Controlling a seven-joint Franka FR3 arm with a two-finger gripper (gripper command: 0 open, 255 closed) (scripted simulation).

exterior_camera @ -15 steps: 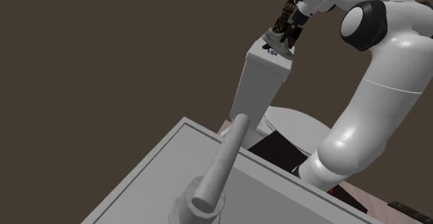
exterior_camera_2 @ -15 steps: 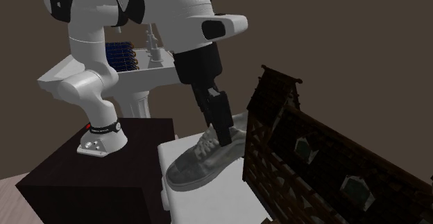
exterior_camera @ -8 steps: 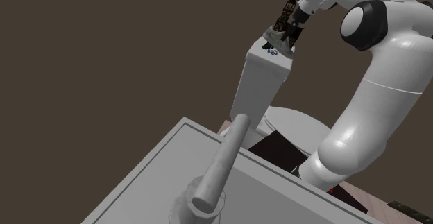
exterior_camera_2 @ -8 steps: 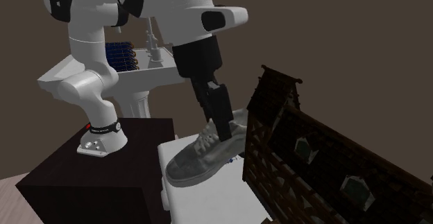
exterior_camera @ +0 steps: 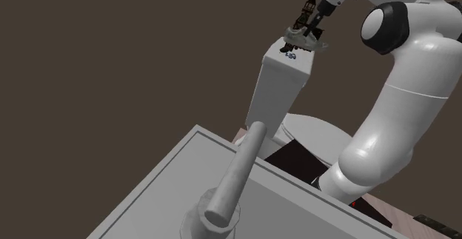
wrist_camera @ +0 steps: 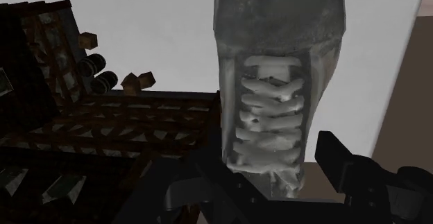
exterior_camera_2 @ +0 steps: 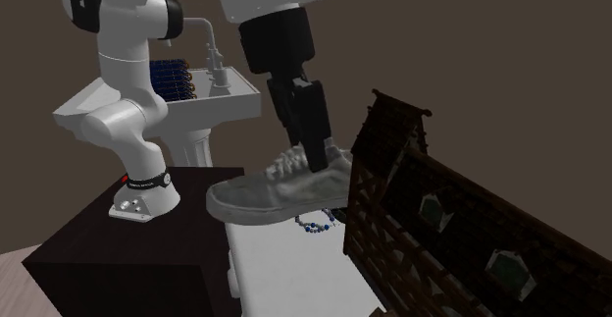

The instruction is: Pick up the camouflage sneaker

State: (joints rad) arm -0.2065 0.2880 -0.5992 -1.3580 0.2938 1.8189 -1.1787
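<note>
The hand (exterior_camera_2: 328,160) is clamped on the sneaker (exterior_camera_2: 278,193) at its ankle opening, one black finger running down into the collar, and holds it just above the top of the white bench (exterior_camera_2: 294,278). The shoe's long axis lies close to level. Its toe points to the second exterior view's left, toward the arm's dark stand (exterior_camera_2: 118,258), and its heel sits right beside the wall of a dark half-timbered model house (exterior_camera_2: 441,207). In the wrist view the toe points straight away from the fingers, with the heel end between them.

The sneaker is a low lace-up in mottled grey, no strong colour showing in its pattern. Its pale laces cross the tongue in neat rungs, and a lighter sole band runs around the bottom edge. The toe cap is rounded and smooth.

Under the heel, a small string of blue beads (exterior_camera_2: 316,225) lies on the bench top. In the shoulder view the shoe hangs over the far end of the tall white bench, well apart from the grey tap in the foreground
</note>
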